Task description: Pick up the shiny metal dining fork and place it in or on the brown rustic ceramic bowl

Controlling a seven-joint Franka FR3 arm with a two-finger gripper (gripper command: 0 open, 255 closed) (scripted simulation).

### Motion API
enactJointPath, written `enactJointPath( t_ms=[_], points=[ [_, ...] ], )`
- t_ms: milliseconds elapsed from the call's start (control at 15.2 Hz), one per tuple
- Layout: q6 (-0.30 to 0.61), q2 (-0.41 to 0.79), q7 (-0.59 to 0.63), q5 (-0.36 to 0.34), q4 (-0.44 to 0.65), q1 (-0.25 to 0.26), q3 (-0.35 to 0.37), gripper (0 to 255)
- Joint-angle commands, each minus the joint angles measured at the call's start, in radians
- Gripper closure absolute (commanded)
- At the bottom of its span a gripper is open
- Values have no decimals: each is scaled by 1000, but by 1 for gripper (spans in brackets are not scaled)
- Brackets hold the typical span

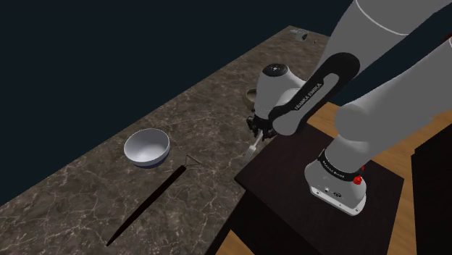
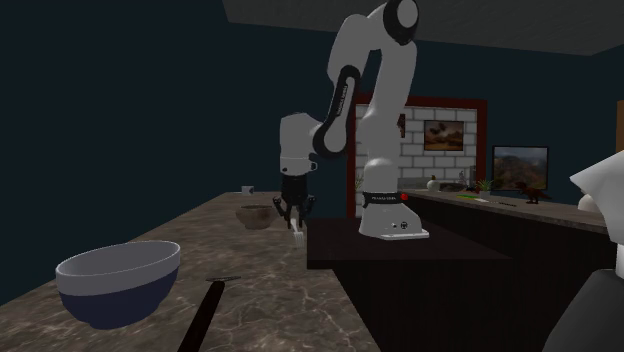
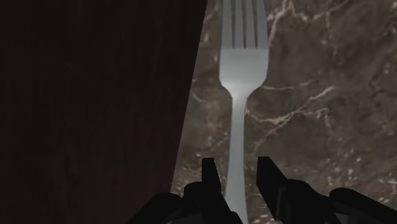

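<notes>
A shiny metal fork (image 3: 242, 63) lies flat on the marble counter, alongside the edge of the dark stand (image 3: 95, 114). My gripper (image 3: 238, 165) is low over the fork's handle, open, with a finger on each side and a thin gap to both. From the shoulder view the gripper (image 1: 258, 132) points down at the fork (image 1: 253, 148). The brown bowl (image 1: 250, 95) sits just beyond my hand, partly hidden by it. In the second exterior view the brown bowl (image 2: 254, 215) stands behind the gripper (image 2: 295, 216), and the fork (image 2: 297, 236) lies under it.
A grey-blue bowl (image 1: 147, 147) stands nearer along the counter, with a long black utensil (image 1: 145, 206) lying beside it. The stand's dark box (image 1: 304, 181) borders the counter close to the fork. A small object (image 1: 299, 33) sits at the counter's far end.
</notes>
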Motion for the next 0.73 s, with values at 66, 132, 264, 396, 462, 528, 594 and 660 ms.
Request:
enactJointPath(
  t_ms=[66, 132, 264, 396, 462, 528, 594, 660],
  points=[
    [-86, -84, -79, 110, -1, 134, -99, 255],
    [-113, -110, -94, 129, 0, 159, -118, 255],
    [-167, -161, -118, 158, 2, 198, -151, 255],
    [-220, -211, -137, 177, 5, 229, -179, 255],
    [-246, -234, -144, 183, 7, 241, -192, 255],
    [-272, -258, -151, 188, 9, 252, -203, 255],
    [-297, -281, -157, 192, 12, 261, -214, 255],
    [-322, -303, -163, 195, 15, 270, -224, 255]
  ],
)
